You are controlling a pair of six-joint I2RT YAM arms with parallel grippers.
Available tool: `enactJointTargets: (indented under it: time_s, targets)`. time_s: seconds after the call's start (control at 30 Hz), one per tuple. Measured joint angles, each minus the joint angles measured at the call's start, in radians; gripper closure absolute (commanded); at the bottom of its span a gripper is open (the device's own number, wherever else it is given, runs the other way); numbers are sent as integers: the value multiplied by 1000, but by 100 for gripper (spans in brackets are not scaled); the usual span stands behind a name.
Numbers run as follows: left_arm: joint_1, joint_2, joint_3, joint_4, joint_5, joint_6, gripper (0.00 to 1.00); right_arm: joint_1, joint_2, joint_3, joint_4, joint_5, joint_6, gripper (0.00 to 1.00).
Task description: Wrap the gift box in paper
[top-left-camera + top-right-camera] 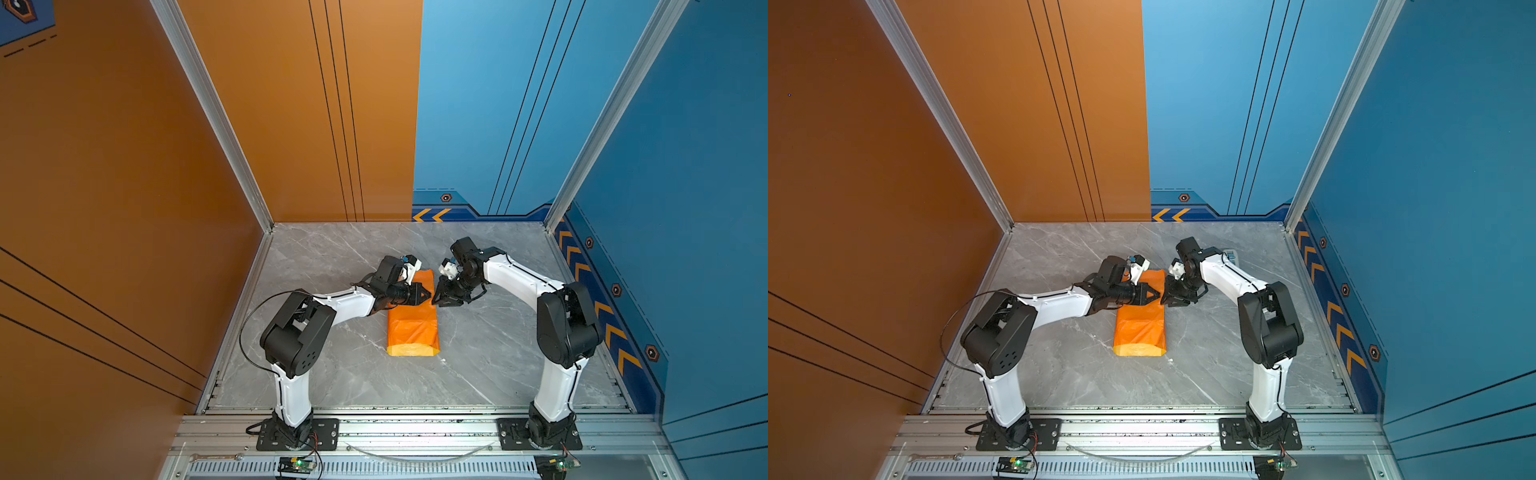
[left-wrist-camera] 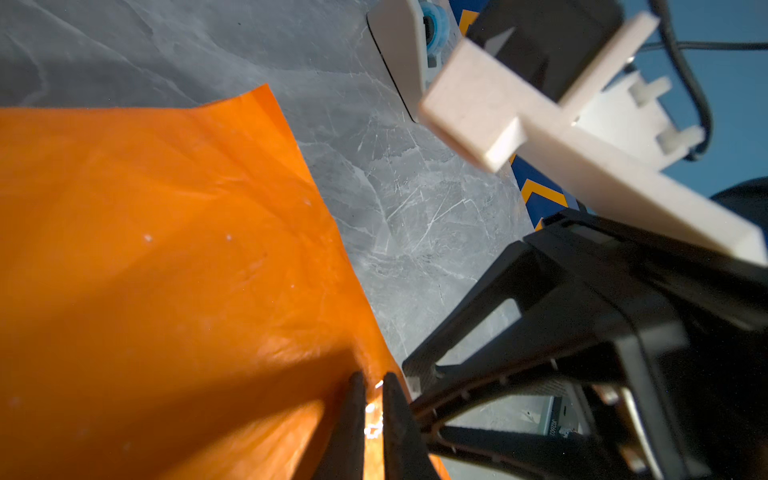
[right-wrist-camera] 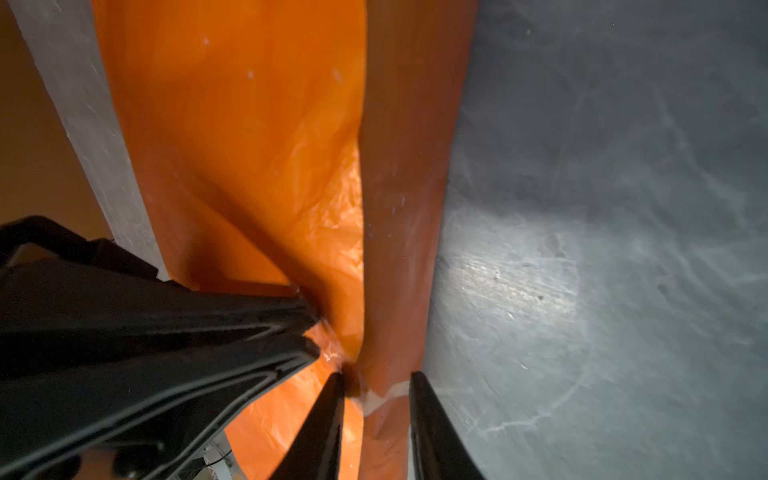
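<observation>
In both top views the paper point(image 1: 413, 328) point(image 1: 1140, 328), glossy creased orange, lies as 1 long bundle on the grey marble table point(image 1: 332, 374), running from 12 to 6 o'clock. The left gripper point(image 1: 428, 294) reaches it from 9 o'clock and the right gripper point(image 1: 435, 300) from 3 o'clock.

Left wrist view: the black fingers point(image 2: 357, 415) pinch a paper fold.

Right wrist view: the 2 fingers point(image 3: 328, 415) stand apart, astride the paper's edge, which has a pale strip.

The gift box is hidden.

A grey marble-patterned worktop point(image 1: 353, 374) is lying inside a booth, catching a soft glare. Orange wall panels point(image 1: 124, 166) are rising on the left and back, and blue wall panels point(image 1: 685, 208) are rising on the right, with a dark band of orange chevrons point(image 1: 432, 215) running along their base. Silver aluminium posts point(image 1: 212, 112) are framing the corners, and a slotted rail point(image 1: 415, 428) is running along the near edge
</observation>
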Motion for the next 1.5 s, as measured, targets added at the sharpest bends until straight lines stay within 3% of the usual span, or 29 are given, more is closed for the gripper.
enactJointTargets:
  time_s: [0.37,0.6,0.67,0.73,0.8,1.0,1.1,1.2,1.37,1.5]
  targets:
    - [2,0,0,-3,-1,0,87,-27,8,-97,145,-150,58,60]
    - [2,-2,0,-7,-7,0,87,-51,8,-157,247,-250,104,78]
    - [3,-3,0,-7,-11,1,87,-58,8,-161,271,-272,116,79]
    - [7,-3,0,-8,-14,0,87,-58,8,-169,298,-282,124,72]
    - [8,-3,0,-8,-14,1,87,-60,8,-181,315,-285,133,56]
    - [8,-3,0,-8,-14,1,87,-98,-42,-257,353,-283,132,53]
    - [8,-3,0,-8,-14,5,87,-139,-94,-299,360,-277,138,58]
    - [8,-3,0,-8,-14,8,87,-159,-111,-311,365,-260,153,72]
    - [8,-5,0,-11,-14,12,87,-103,-89,-307,390,-229,179,85]
    - [8,-5,0,-11,-15,16,87,-66,-37,-286,405,-211,192,88]
